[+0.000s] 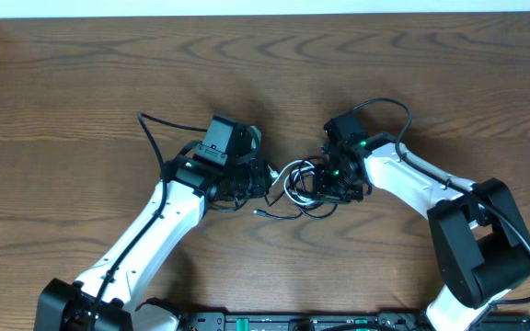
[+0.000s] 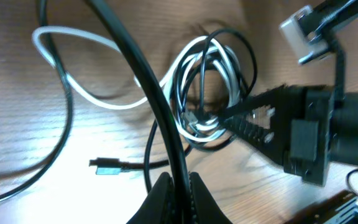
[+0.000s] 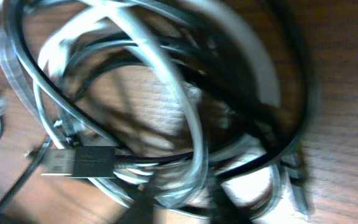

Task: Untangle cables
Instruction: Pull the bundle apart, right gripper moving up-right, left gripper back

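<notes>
In the middle of the wooden desk (image 1: 81, 74) the two arms meet, and the cables lie between them as one small tangled bundle. The left fingers (image 2: 159, 198) are closed on the black cable (image 2: 143, 74). It comes out from between their tips and runs away from them in a long line over the desk, passing just beside the bundle. The right fingers (image 2: 253, 127) reach into the bundle from the other side, and their tips are at the coil, touching it or very near to it. Whether they are pinching a strand or are only pushed in between the loops, I cannot tell, because the close view from that wrist is very blurred. The white cable (image 2: 40, 38) makes one wide open loop lying flat on the desk to one side. From there it goes into the tight coil, where white and black turns lie together and cross over each other several times. A small plug (image 2: 107, 166) on a thin black end lies free on the desk, just outside the coil and near the left fingers. In the right wrist view a flat plug (image 3: 79, 162) with a dark body and a metal tip lies across the lower turns of the coil.
</notes>
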